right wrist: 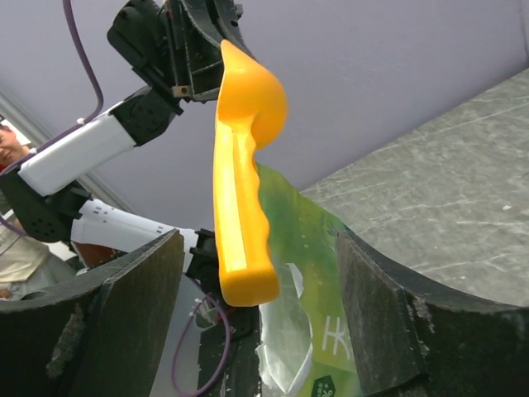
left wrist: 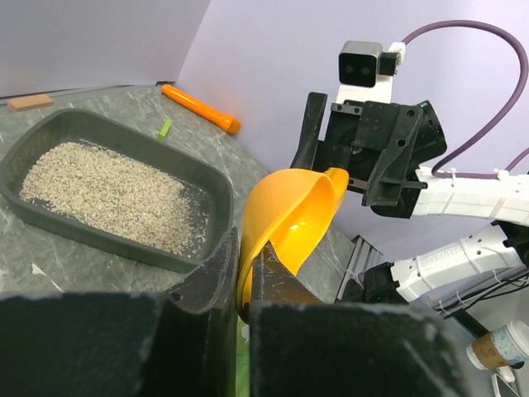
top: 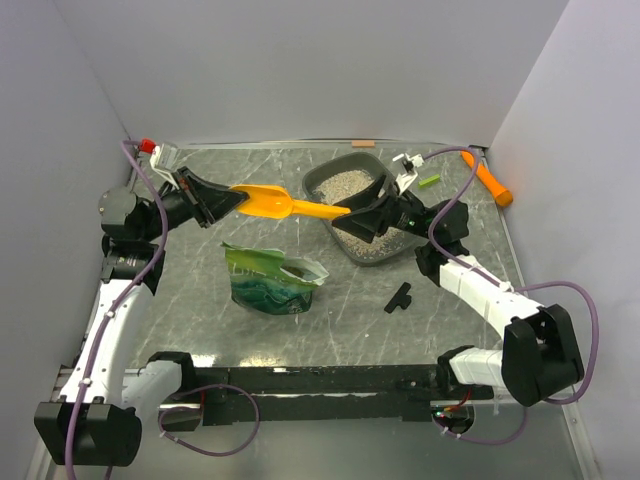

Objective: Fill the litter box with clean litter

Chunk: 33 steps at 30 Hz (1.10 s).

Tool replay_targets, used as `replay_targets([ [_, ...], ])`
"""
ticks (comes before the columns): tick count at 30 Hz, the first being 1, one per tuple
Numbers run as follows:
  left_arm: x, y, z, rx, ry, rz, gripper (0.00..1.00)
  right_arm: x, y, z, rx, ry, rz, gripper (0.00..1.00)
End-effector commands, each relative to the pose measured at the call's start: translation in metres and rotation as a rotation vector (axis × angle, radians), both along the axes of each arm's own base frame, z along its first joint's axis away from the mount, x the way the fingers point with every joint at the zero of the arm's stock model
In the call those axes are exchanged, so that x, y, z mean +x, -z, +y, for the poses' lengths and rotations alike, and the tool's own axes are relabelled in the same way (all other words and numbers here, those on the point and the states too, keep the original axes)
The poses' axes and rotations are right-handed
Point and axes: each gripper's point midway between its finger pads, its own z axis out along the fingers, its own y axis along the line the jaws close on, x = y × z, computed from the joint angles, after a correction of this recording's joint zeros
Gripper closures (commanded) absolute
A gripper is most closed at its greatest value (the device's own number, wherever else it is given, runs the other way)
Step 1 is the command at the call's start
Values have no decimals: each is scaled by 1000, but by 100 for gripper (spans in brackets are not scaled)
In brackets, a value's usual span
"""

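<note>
An orange-yellow scoop [top: 290, 207] hangs level above the table between my two arms. My left gripper [top: 238, 200] is shut on the rim of the scoop's bowl [left wrist: 297, 215], its jaws pinching that edge. My right gripper [top: 352, 213] is open at the handle end. The handle [right wrist: 240, 215] hangs between its wide fingers [right wrist: 397, 314] with a gap on each side. The litter box [top: 345, 161] lies at the back right, partly under the right gripper, holding a layer of clean litter [top: 345, 183]. From the left wrist, the box [left wrist: 99, 120] and litter [left wrist: 107, 194] lie to the left.
A crinkled green bag [top: 270, 280] lies open on the table's middle, below the scoop, and shows behind the handle [right wrist: 331, 273]. An orange flashlight [top: 487, 178] and a small green stick [top: 428, 181] lie at the back right. A small black piece [top: 400, 297] lies near the right arm.
</note>
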Motion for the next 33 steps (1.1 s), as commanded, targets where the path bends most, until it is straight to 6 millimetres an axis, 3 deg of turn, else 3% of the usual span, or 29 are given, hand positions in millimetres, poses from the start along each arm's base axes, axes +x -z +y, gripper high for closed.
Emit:
replay_targets([
  [1,-2,-10,1,-7,13,-42,99,-7,-28,4,50,-19,-119,22],
  [15,0,-6,4,-8,0,-20,99,-17,-40,23,29,-33,-182,29],
  [24,-2,-5,5,-6,-4,-23,99,-19,-40,28,33,-42,-185,42],
  [27,-1,-5,5,-6,-5,-23,99,-20,-39,28,32,-44,-187,52],
  [28,-2,-5,5,-5,-1,-23,99,-19,-41,28,35,-42,-193,63],
  [30,-3,-4,5,-4,0,-21,99,-20,-42,28,34,-44,-197,74],
  [31,-3,-4,5,-2,0,-22,99,-20,-42,29,32,-44,-199,94],
  [32,-2,-2,6,0,-4,-14,99,-20,-42,28,30,-37,-205,100],
  [33,-4,-2,5,4,-2,-20,99,-19,-41,28,27,-32,-205,100],
])
